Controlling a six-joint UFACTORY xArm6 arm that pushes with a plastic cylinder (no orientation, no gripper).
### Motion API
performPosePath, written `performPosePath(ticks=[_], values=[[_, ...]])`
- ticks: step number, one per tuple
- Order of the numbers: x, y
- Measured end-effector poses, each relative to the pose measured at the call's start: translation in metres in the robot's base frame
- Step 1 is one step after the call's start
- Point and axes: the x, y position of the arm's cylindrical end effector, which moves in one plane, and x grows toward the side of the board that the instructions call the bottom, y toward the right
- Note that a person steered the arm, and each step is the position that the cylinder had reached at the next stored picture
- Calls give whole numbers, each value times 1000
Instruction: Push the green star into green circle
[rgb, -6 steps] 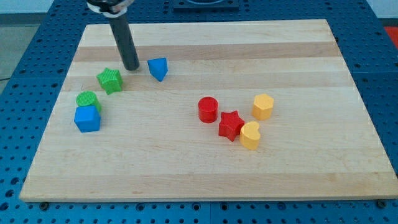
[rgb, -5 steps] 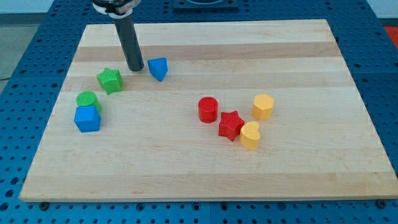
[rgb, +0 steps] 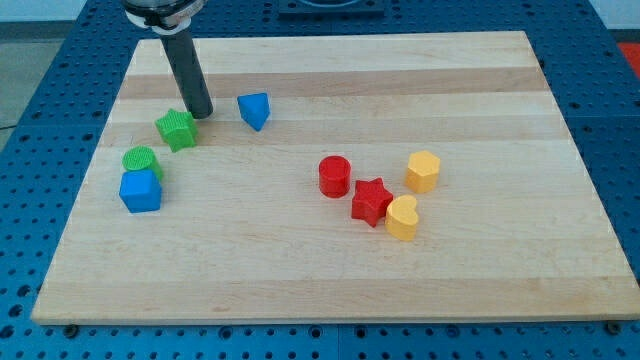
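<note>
The green star (rgb: 177, 130) lies on the wooden board (rgb: 330, 250) at the view's upper left. The green circle (rgb: 140, 161) sits just below and left of it, a small gap apart, touching the blue cube (rgb: 140, 190) below it. My tip (rgb: 200, 113) is on the board just above and right of the green star, very close to its upper right point. The dark rod rises from there to the view's top.
A blue triangular block (rgb: 254, 110) lies right of my tip. A red cylinder (rgb: 334, 176), a red star (rgb: 371, 201), a yellow heart (rgb: 402, 217) and a yellow hexagon (rgb: 423, 171) cluster at the centre right.
My tip has moved left, from beside the blue triangular block to the green star's upper right side. The blocks have not moved.
</note>
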Motion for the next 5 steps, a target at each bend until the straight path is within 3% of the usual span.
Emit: performPosePath(ticks=[5], values=[[1,-22]])
